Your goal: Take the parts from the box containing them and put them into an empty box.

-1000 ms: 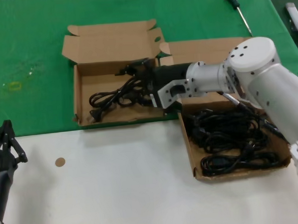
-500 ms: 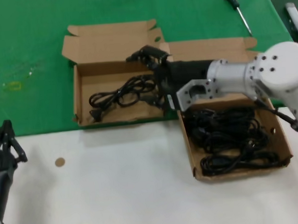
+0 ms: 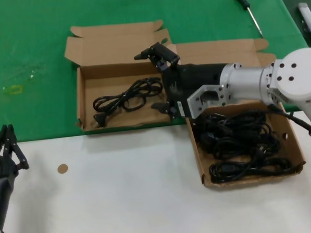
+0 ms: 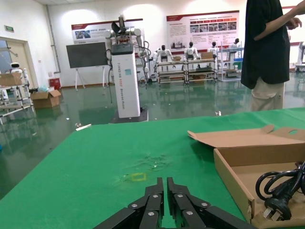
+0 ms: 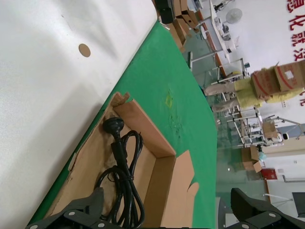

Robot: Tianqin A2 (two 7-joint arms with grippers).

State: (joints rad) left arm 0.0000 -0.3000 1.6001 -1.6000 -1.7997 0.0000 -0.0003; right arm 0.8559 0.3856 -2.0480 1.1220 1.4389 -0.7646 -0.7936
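The smaller cardboard box point(image 3: 82, 99) lies on the green mat and holds one black cable point(image 3: 124, 100). The larger box point(image 3: 299, 149), to its right, holds several coiled black cables point(image 3: 240, 143). My right gripper point(image 3: 157, 79) hangs over the right end of the smaller box, wide open and empty, just right of the cable. In the right wrist view its fingers point(image 5: 76, 214) spread across the box wall point(image 5: 143, 121), with the cable point(image 5: 121, 164) lying below. My left gripper point(image 3: 7, 148) is parked at the lower left, shut and empty, also seen in its wrist view point(image 4: 165, 191).
A screwdriver point(image 3: 248, 8) lies on the green mat at the back right, with a grey object point(image 3: 308, 15) at the right edge. A small brown disc point(image 3: 62, 168) sits on the white table. The left wrist view shows the smaller box point(image 4: 238, 179) and a plug point(image 4: 279, 205).
My right gripper has opened and let go of the cable, which now lies in the smaller box. The gripper has drawn back to the right. The left arm has not moved.
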